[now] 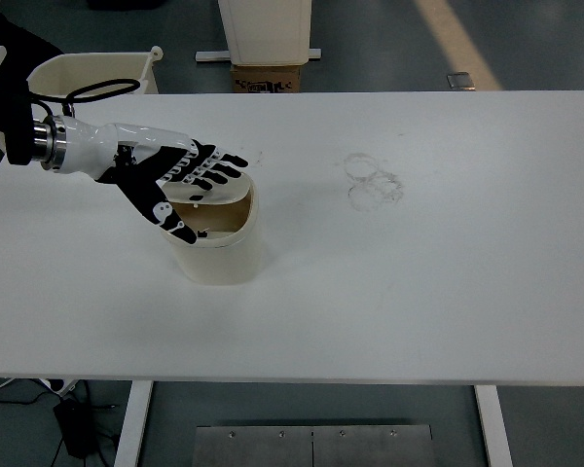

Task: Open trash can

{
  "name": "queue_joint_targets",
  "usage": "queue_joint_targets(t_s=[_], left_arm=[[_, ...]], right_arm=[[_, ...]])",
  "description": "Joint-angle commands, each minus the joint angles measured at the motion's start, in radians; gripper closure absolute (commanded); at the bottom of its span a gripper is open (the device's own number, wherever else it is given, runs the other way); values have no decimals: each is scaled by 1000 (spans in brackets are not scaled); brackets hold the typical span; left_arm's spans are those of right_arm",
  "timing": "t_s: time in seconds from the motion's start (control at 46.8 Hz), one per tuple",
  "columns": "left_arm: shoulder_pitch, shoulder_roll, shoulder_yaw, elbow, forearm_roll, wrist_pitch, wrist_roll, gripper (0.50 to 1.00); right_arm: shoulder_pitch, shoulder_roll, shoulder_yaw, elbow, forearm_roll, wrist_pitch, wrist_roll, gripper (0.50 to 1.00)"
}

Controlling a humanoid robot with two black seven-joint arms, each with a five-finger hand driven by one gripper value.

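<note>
A small cream trash can (220, 248) stands on the white table (419, 292), left of centre. Its top shows a dark opening with the hinged lid partly raised toward the far side. My left hand (187, 177), white with black finger pads, comes in from the left edge and hovers flat over the can's top. Its fingers (219, 163) are spread and extended across the rim, and the thumb (171, 220) hangs down at the can's near-left edge. The hand holds nothing. It hides the left part of the can's top. No right arm shows.
Faint ring marks (373, 181) lie on the table right of the can. Beyond the far edge stand a white bin (102, 70) at left, a white cabinet (267, 29) and a cardboard box (269, 78). A cable (97, 92) loops off my left wrist.
</note>
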Motion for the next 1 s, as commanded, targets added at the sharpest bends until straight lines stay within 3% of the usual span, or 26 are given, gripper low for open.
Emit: queue_joint_targets(t_s=[0.0,0.385,0.983], left_arm=[[-32,1,-2,1,-27,0,0,500],[-85,-1,-41,75,-67,6,-2,500],[-74,-99,-167,430,-240,43,-13,500]], right_arm=[[0,0,0,0,0,0,0,509],[-2,0,0,0,0,0,0,509],[0,0,0,2,0,1,0,509]])
